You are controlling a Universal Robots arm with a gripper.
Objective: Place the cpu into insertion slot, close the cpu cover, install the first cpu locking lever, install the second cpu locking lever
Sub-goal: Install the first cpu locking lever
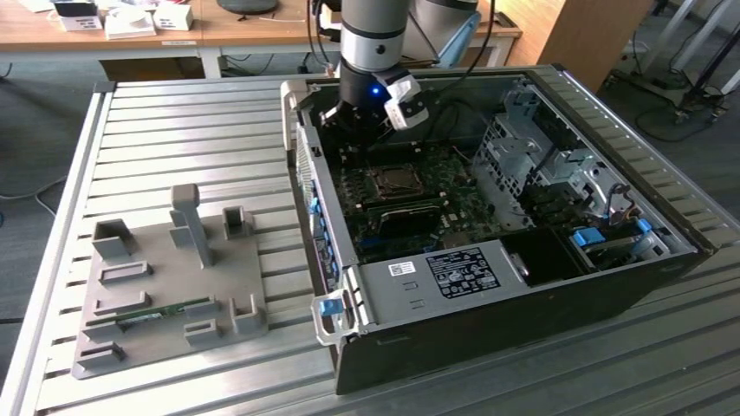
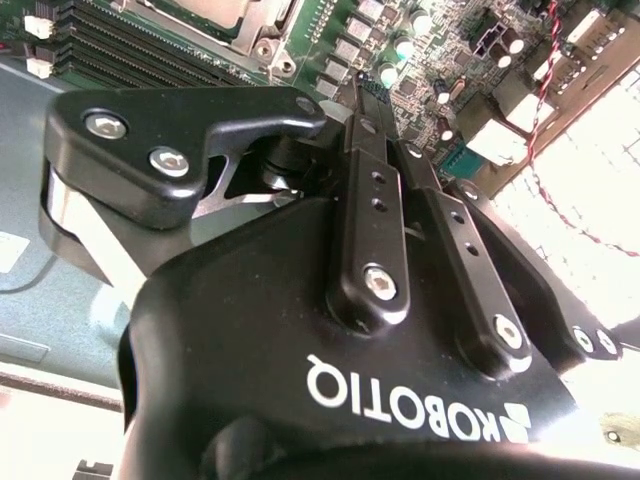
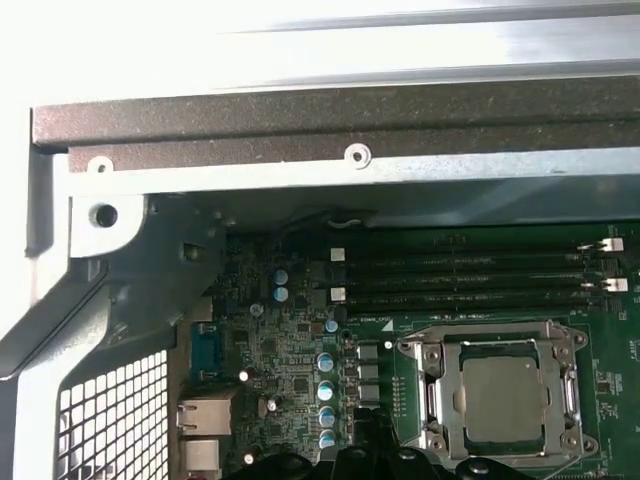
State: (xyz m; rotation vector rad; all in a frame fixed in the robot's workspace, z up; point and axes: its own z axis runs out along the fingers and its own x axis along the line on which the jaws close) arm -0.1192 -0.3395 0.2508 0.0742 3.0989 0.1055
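My pincer (image 2: 362,88), tips together and empty, hangs just beside the lowered cpu cover (image 3: 440,395), under which the cpu (image 3: 505,395) lies seated. Latching it, I judge, wants a steady press, tips off the cpu.

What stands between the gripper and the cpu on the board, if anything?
Nothing visible does. In the first wrist view the cpu sits on the green board, its face bare through the opening of the cpu cover, which lies down around it. The gripper is beside the cover, over the board.
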